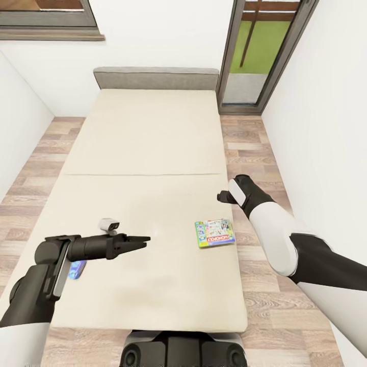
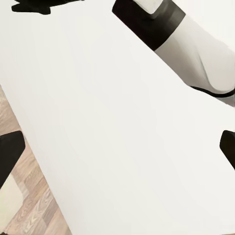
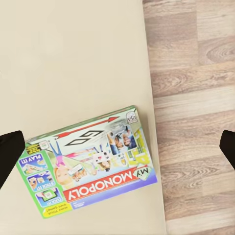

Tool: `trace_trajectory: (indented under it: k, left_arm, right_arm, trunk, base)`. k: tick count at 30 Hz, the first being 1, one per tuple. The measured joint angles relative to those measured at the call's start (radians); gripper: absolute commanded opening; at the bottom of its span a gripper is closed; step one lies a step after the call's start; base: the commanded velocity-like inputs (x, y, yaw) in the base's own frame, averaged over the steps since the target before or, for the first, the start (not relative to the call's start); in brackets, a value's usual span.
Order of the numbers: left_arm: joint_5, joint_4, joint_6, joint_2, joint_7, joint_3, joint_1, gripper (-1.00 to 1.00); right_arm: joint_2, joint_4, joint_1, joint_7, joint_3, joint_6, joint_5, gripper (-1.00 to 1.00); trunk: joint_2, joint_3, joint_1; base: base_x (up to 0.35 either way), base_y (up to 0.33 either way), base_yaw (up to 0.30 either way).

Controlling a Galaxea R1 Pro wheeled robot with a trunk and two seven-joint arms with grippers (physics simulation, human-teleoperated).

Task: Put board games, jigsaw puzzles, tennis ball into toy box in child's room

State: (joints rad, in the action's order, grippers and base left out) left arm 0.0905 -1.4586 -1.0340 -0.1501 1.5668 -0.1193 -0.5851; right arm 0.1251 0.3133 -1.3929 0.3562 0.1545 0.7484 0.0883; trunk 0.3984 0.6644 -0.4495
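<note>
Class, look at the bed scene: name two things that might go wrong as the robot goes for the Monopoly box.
1. The Monopoly box lies flat near the bed's right edge; a nudge from the right tool may push it onto the floor.
2. The blue box lies partly hidden under the left arm and may be missed.

The room is evenly and brightly lit, with flat, diffuse simulator light and no clear source. The wall looks washed out, almost white in the left wrist view, with hardly any texture visible. Shadows are faint: only a soft smudge under the Monopoly box (image 3: 90, 164). The head view slants straight wall lines outward near its edges. Box lettering stays sharp in the right wrist view.
</note>
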Motion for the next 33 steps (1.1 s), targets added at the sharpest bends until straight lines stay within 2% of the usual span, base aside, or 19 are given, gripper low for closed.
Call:
trace_trajectory:
  k: [33]
  left_arm:
    - [-0.002,0.004,0.001,-0.007,0.0,0.002,-0.011,1.0]
  right_arm:
    - [-0.01,0.0,-0.001,0.0,0.001,-0.002,0.005,1.0]
  trunk:
    - [0.0,0.055,0.0]
  base:
    - [0.0,0.0,0.0]
